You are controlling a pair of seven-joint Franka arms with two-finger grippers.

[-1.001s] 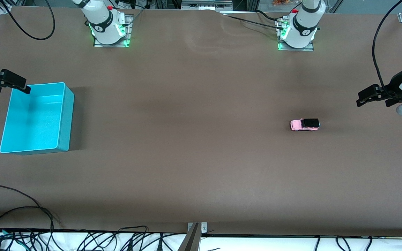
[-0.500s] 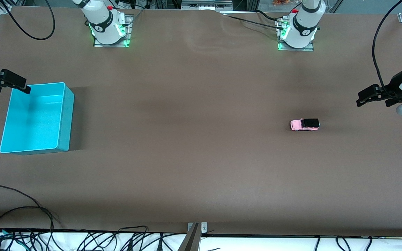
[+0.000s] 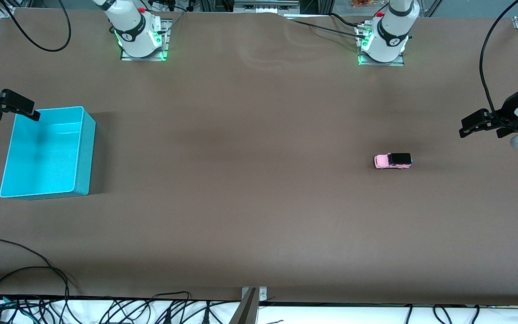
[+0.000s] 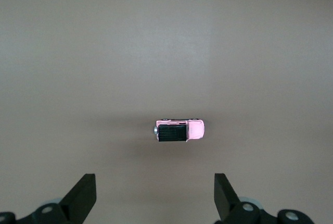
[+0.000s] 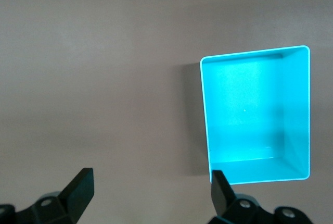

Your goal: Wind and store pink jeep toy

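The pink jeep toy (image 3: 392,160) (image 4: 179,130), pale pink with a black roof, rests on its wheels on the brown table toward the left arm's end. My left gripper (image 3: 465,129) (image 4: 154,198) hangs in the air at that end of the table, open and holding nothing, with the jeep clear of its fingers. My right gripper (image 3: 32,112) (image 5: 151,195) is also open and empty, up in the air by the corner of the turquoise bin (image 3: 83,153) (image 5: 205,120). The bin is empty.
Both arm bases (image 3: 140,33) (image 3: 385,38) stand along the table edge farthest from the front camera. Loose black cables (image 3: 38,279) lie at the edge nearest it, with a metal bracket (image 3: 252,297) at mid-edge.
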